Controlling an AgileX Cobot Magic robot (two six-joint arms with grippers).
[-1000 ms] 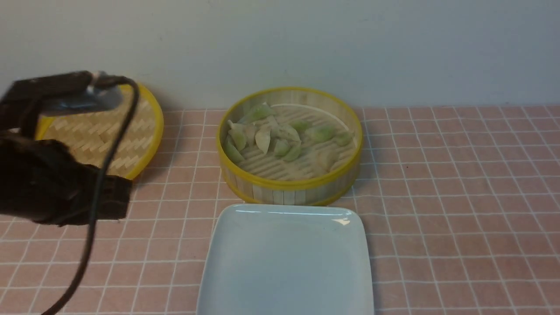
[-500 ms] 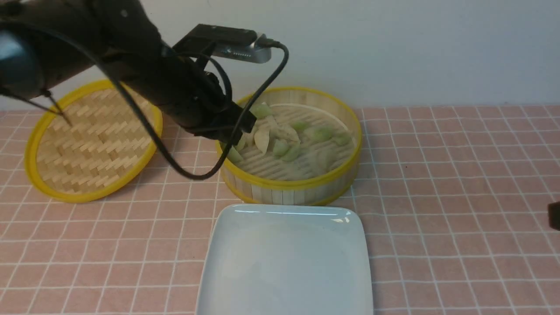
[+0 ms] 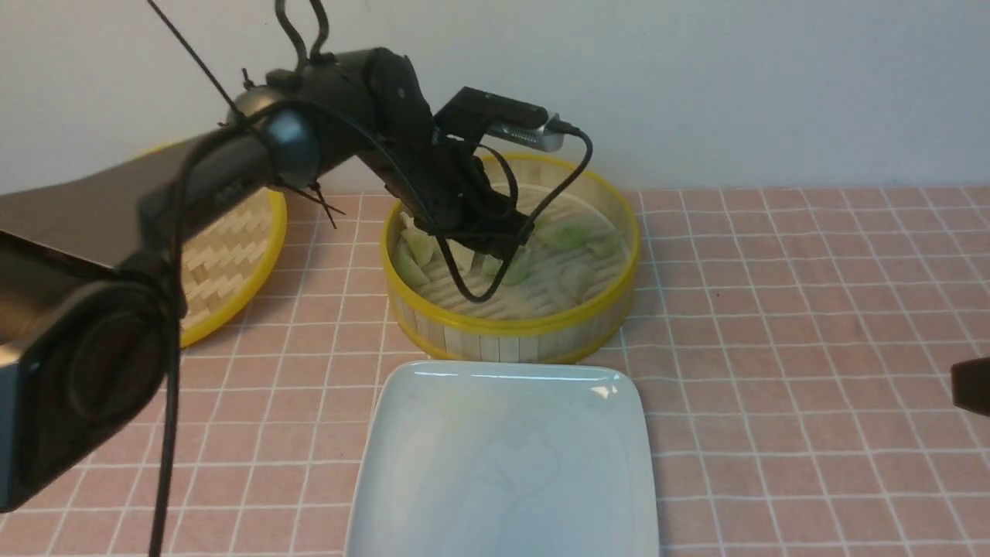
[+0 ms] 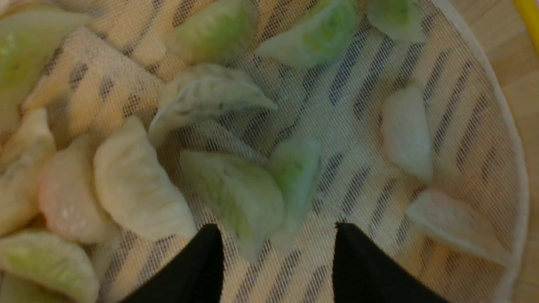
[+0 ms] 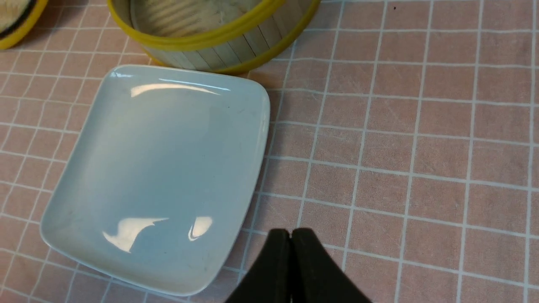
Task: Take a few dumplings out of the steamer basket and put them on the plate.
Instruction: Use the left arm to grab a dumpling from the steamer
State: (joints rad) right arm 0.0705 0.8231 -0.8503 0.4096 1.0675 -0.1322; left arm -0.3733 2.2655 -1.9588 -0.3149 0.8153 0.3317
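Observation:
The steamer basket (image 3: 510, 325) stands at the table's middle back with several pale green dumplings (image 3: 568, 232) on its cloth-lined floor. My left gripper (image 3: 506, 255) reaches down into the basket, open. In the left wrist view my left gripper (image 4: 276, 229) has its black fingers (image 4: 202, 261) spread, with the tip of a green-white dumpling (image 4: 240, 198) between them, not gripped. The white square plate (image 3: 503, 464) lies empty in front of the basket. My right gripper (image 5: 290, 233) is shut and empty above the tiles beside the plate (image 5: 156, 168); it barely shows in the front view.
The flat woven yellow-rimmed lid (image 3: 224, 255) lies to the left of the basket, partly behind my left arm. The left arm's cable (image 3: 479, 286) hangs into the basket. Pink tiled tabletop (image 3: 812, 309) spreads to the right. A pale wall stands close behind.
My left arm has swung from the lid side, come down and reached right, and its gripper now dips into the basket. The right gripper's edge appeared at the far right.

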